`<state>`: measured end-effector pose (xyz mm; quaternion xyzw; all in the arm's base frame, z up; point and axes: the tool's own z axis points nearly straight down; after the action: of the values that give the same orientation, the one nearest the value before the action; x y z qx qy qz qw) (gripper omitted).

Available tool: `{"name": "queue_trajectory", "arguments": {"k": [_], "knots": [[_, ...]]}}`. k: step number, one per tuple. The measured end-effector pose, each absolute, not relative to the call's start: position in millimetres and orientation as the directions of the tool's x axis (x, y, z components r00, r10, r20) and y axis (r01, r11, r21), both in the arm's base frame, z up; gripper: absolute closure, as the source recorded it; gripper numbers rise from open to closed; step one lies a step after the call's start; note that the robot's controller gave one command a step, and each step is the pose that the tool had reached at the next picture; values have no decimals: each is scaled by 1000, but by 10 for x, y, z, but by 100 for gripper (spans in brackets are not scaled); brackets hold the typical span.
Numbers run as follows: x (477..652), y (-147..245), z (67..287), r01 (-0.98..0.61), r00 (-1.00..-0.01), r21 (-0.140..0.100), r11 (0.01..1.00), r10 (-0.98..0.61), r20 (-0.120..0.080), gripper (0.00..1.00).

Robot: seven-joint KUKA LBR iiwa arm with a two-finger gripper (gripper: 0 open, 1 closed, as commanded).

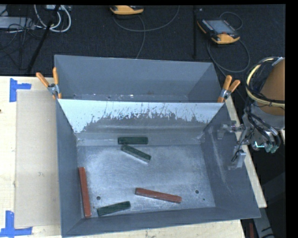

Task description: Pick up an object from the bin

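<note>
Beyond the grey bin (135, 79) lies dark carpeted floor (102, 39), strewn with loose cables (56, 14) and an orange-edged handheld device (218, 30).

Grey metal bin (186, 169), floor scuffed pale. Five slim bars lie flat on it. Level green bar (132, 140) near back wall, slanted green bar (136, 153) just beside it. Long red-brown bar (84, 192) along left wall. Front green bar (113, 208) near its lower end. Slanted red-brown bar (158, 195) front centre.

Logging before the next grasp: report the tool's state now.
Tool: state cannot be told; it hangs over the right wall of the grey metal bin.
</note>
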<state>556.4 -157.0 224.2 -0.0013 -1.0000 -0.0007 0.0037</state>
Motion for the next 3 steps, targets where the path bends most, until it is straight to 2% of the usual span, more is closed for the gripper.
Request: {"name": "queue_trajectory", "arguments": {"k": [1, 2, 3], "knots": [[5162, -512, 649, -135, -991, 5, 991, -135, 9, 0], [4974, 581, 1003, -39, -999, 5, 999, -39, 0, 0], [4759, 351, 1067, -33, -999, -1, 999, -33, 5, 0]]}}
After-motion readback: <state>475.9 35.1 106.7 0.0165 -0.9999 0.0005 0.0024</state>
